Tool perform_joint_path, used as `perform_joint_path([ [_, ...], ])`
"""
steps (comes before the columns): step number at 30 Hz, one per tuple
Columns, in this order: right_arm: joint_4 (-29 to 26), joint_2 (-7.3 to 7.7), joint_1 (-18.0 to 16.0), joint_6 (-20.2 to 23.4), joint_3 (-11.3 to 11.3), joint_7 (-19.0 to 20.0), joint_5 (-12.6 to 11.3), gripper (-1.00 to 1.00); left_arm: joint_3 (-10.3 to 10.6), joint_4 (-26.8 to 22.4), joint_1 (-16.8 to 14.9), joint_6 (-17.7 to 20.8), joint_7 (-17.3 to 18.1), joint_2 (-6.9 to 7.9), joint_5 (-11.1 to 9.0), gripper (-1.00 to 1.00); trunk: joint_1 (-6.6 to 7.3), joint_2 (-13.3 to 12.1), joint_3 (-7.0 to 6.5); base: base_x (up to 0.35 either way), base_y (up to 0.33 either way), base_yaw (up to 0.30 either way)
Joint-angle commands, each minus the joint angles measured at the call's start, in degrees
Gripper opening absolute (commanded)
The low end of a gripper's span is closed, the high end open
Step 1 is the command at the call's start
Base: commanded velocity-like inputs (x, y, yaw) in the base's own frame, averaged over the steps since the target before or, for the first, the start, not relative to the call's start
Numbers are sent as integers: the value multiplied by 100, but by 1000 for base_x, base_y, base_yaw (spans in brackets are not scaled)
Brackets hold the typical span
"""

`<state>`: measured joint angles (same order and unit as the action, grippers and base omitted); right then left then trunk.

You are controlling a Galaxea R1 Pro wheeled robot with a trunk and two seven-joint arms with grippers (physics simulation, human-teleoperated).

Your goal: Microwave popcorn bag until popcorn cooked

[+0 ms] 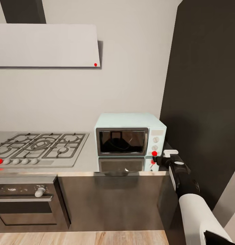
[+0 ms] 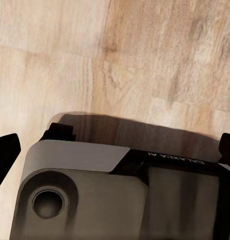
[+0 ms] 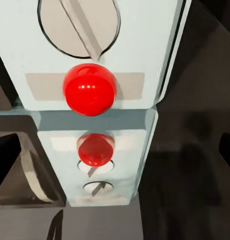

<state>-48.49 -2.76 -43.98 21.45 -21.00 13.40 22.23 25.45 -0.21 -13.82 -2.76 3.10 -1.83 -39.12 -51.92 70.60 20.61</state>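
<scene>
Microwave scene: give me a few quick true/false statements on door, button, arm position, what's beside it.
1. The microwave door is shut. True.
2. The round button on the microwave's side panel is green. False: it is red.
3. The right gripper is at the microwave's control panel, near the red button. True.
4. The microwave stands on the gas hob. False: it stands on the countertop, beside the hob.
5. The left wrist view looks down at the wooden floor. True.
6. The steel built-in oven sits directly below the microwave. False: it sits below the hob.
</scene>
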Motion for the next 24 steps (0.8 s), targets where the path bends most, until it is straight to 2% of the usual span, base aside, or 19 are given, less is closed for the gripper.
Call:
perform_joint_path([
  [1,-11,-17,-6,18,-29,42,61,100,48,12,-6,-25,24,-1,-60,100,0,4,7,0,0,0],
  [10,-11,-46,-6,24,-27,-26,53,100,48,12,-7,-25,24,-6,-60,100,0,4,7,0,0,0],
  [11,-11,-47,-6,28,-25,-41,50,-100,48,12,-7,-24,24,-4,-60,100,0,4,7,0,0,0],
  [24,-11,-90,-6,70,-18,-399,44,-100,48,12,-7,-26,24,-10,-60,100,0,4,7,0,0,0],
])
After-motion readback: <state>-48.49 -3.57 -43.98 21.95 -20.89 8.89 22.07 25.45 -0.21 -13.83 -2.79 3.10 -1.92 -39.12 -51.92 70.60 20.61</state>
